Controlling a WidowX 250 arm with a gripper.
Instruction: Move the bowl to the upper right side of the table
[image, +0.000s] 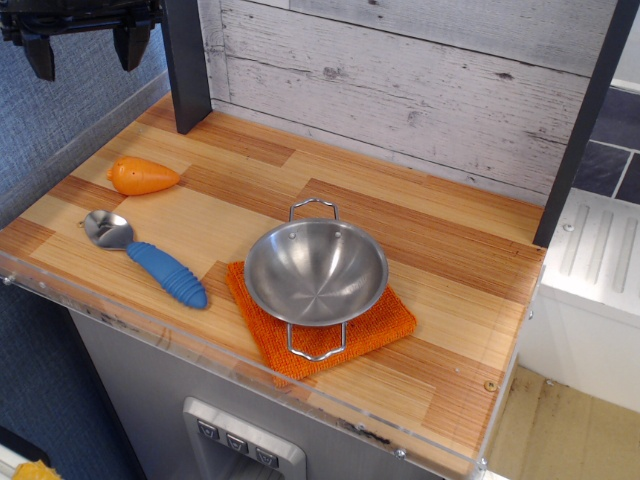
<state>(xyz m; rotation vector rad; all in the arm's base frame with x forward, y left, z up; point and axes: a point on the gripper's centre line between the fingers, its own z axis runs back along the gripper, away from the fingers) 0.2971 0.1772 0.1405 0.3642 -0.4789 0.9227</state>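
Sitting lower centre on the striped wood-plank table (440, 250): shiny round stainless-steel bowl (316, 272), resting on an orange cloth (385, 322). Hanging upper left with fingers apart, gripping nothing: black gripper (85, 45).

This looks like a toy play-kitchen set up as a test rig rather than a real home kitchen. The bench (420, 250) is a striped wood-plank top with a clear acrylic front edge, over a grey cabinet (150, 400) that carries a small panel of buttons (238, 442). Behind it stands a whitewashed plank back wall (400, 80) between dark posts (186, 60). A white grooved surface (600, 250) like a draining board sits to the right. Kitchen props lie about: a steel bowl (316, 272) on an orange cloth (385, 322), a blue-handled spoon (150, 258), and a plastic carrot (143, 176).
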